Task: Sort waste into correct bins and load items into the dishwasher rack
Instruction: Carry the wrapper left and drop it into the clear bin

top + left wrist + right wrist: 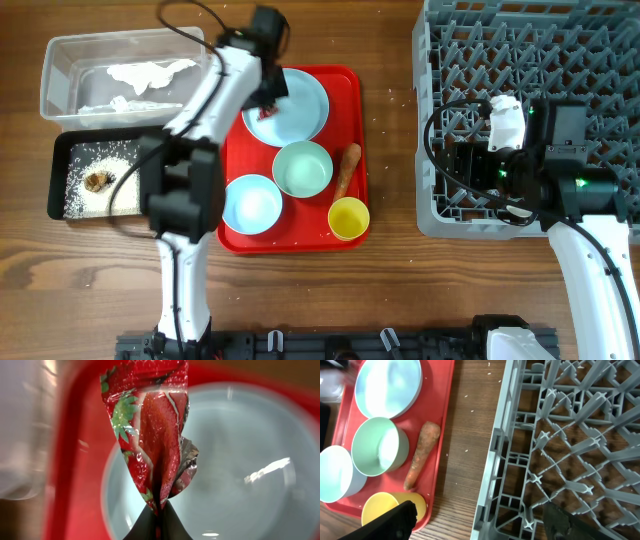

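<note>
My left gripper (159, 510) is shut on the red strawberry-print wrapper (150, 435) and holds it above the pale blue plate (295, 108) on the red tray (345, 80); it also shows in the overhead view (268, 98). Two bowls (302, 168) (252, 203), the yellow cup (348, 218) and the carrot piece (346, 170) lie on the tray. The clear tub (60, 60) holds white tissue (150, 72). The black tray (62, 150) holds rice and a brown lump (97, 181). My right gripper (480, 520) is open over the front-left edge of the grey rack (450, 60).
Stray rice grains lie on the wooden table between the red tray and the rack (492, 460). The left arm (185, 190) reaches over the black tray's right end. The right arm's cable (440, 140) loops over the rack.
</note>
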`<state>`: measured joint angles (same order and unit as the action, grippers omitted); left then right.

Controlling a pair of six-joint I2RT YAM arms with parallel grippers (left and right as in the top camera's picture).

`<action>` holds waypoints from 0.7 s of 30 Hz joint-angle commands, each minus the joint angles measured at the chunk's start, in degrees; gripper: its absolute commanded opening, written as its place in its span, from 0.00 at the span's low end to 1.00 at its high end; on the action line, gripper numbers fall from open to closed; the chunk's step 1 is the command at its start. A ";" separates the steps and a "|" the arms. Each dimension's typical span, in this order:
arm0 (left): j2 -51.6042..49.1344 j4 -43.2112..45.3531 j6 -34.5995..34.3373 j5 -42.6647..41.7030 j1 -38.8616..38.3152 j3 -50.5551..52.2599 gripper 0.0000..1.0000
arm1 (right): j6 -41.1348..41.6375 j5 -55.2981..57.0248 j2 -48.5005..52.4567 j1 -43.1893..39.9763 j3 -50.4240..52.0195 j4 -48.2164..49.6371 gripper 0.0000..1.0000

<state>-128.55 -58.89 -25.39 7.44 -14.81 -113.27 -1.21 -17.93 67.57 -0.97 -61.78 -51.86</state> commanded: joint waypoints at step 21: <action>5.64 2.69 1.16 3.26 20.98 -3.34 1.00 | -0.13 0.15 0.48 -0.17 -1.31 0.48 0.84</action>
<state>-125.03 -56.47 -24.34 11.94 6.68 -116.20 -1.21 -17.93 67.57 -0.97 -61.78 -51.77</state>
